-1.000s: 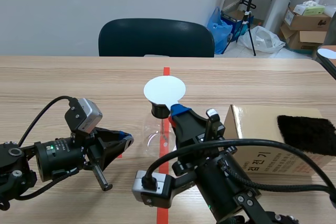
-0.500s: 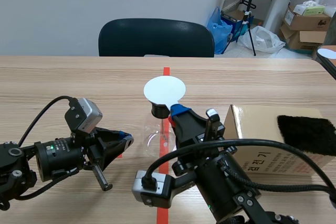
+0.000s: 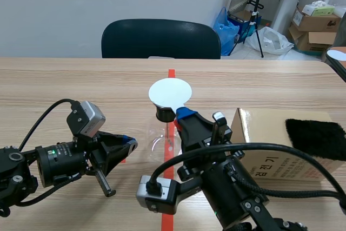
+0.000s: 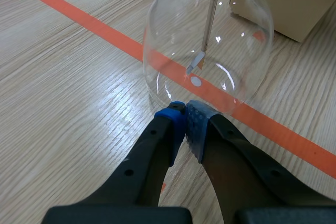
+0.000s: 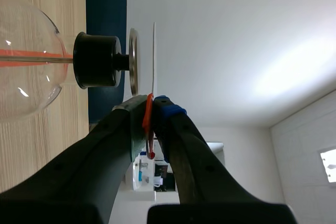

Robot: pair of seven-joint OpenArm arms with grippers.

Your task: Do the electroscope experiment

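The right hand [image 3: 183, 113] screens much of the electroscope's glass flask [image 3: 155, 140] in the scene view, where its hold on the white disc [image 3: 170, 92] can be seen. The cardboard box [image 3: 265, 120] and the black cloth [image 3: 316, 138] on it run off the frame's edge. A cable [image 3: 281, 147] crosses the box's print. The left wrist view cuts off the glass flask's neck.
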